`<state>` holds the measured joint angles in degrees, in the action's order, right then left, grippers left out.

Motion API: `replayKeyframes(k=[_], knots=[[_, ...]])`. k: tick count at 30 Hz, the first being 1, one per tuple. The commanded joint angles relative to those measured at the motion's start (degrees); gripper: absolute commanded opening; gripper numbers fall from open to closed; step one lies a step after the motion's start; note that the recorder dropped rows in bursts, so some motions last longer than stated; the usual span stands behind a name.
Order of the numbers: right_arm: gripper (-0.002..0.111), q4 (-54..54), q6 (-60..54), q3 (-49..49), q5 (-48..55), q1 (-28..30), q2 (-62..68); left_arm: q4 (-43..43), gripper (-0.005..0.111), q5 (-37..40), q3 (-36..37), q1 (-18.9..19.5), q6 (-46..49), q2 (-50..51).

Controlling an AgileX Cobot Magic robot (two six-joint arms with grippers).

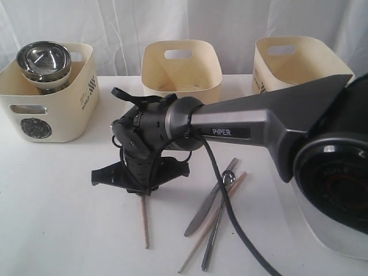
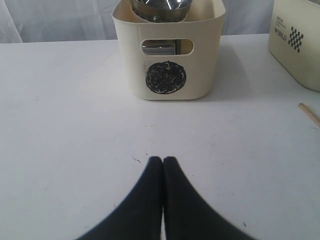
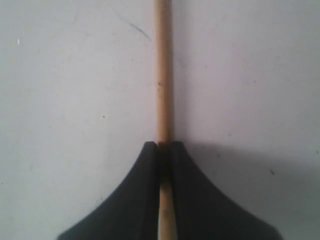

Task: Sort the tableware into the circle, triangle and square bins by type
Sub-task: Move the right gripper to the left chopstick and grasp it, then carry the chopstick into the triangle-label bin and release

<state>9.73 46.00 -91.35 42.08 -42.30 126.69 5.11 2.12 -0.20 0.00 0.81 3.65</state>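
On the far left of the white table [image 1: 52, 213] stands the cream bin marked with a black circle [image 1: 49, 106], and a stack of steel bowls [image 1: 43, 60] sits in it, rising above its rim. The left wrist view faces this bin, and there the left pincer [image 2: 163, 161] has its tips pressed together on nothing, high above bare table and well apart from the bin.

Toward the middle, the right arm [image 1: 259, 123] reaches across from the right. Its right pincer [image 1: 141, 191] points down at the table and is pinching one wooden chopstick [image 1: 145, 221], which the right wrist view shows running straight out between the closed tips. Behind it stands the middle bin [image 1: 181, 75].

Right of the pincer lie a steel knife [image 1: 198, 218], a steel spoon [image 1: 212, 241] and a second chopstick [image 1: 194, 250], close together and crossing, with the arm's black cable [image 1: 241, 236] draped over them. The third bin [image 1: 296, 63] stands at the back right
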Motion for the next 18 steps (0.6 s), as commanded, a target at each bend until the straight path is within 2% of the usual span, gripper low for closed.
replayKeyframes(k=[1,5,10,18], knots=[[0.000,-0.2,-10.2,0.6,2.7,0.7,-0.6,0.3,0.000,0.0,0.2,-0.1,-0.4,-0.2],[0.000,0.7,-16.0,0.7,0.8,0.7,-6.2,0.3,0.000,0.0,0.2,-0.1,-0.4,-0.2],[0.000,6.8,-13.1,3.2,-3.6,1.8,-15.5,0.3,0.000,0.0,0.2,-0.1,-0.4,-0.2],[0.000,7.2,-7.4,14.8,-15.3,8.4,-28.8,0.3,0.000,0.0,0.2,-0.1,-0.4,-0.2]])
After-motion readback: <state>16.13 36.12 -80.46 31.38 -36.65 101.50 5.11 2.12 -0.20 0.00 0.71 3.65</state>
